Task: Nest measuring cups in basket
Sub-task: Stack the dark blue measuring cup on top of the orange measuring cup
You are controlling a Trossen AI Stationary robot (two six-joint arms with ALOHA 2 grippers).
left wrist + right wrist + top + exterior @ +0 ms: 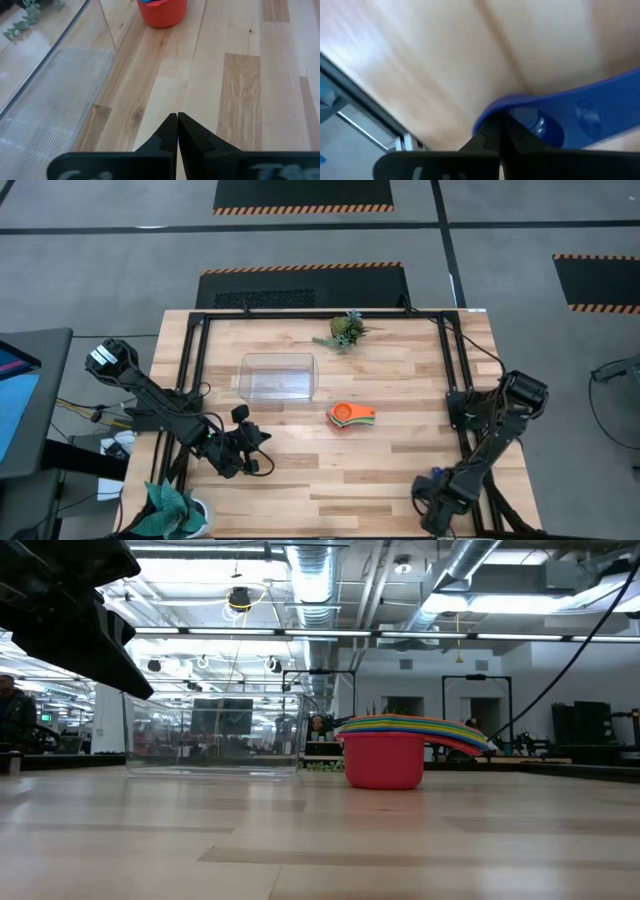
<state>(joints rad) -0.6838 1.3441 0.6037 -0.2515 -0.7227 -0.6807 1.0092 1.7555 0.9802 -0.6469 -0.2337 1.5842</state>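
The right tool pinches a blue measuring cup's rim near the surface's corner; that thin grip could slip. The left tool is pressed together, near the clear basket.

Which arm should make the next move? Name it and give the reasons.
Right. The right gripper is shut on the blue measuring cup, so it can carry it straight to the stacked cups. The left gripper is shut and empty, near the basket.
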